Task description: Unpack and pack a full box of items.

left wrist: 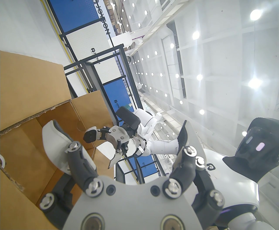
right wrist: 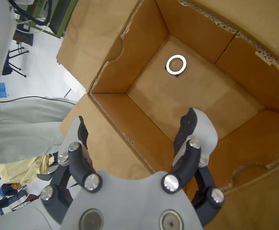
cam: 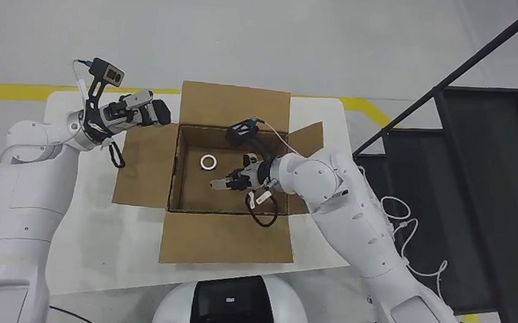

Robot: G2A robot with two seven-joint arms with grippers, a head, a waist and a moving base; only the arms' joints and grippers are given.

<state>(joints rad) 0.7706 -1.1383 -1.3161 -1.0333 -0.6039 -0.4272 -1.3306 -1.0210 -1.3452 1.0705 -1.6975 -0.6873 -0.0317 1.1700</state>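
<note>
An open cardboard box (cam: 236, 103) stands mid-table with its flaps spread out. On its floor, toward the left wall, lies a white ring (cam: 208, 161), also clear in the right wrist view as the ring (right wrist: 176, 64) inside the box (right wrist: 143, 32). My right gripper (cam: 227, 181) hangs open inside the box, to the right of the ring and apart from it, with nothing between its fingers (right wrist: 135, 126). My left gripper (cam: 158, 112) is raised over the box's left flap (left wrist: 28, 82), open (left wrist: 117, 139) and holding nothing. It faces the right gripper (left wrist: 100, 150).
The box sits on a white table (cam: 87, 241). A black metal stair frame (cam: 470, 164) stands close to the table's right side. A yellow floor line (cam: 16, 90) runs behind the table.
</note>
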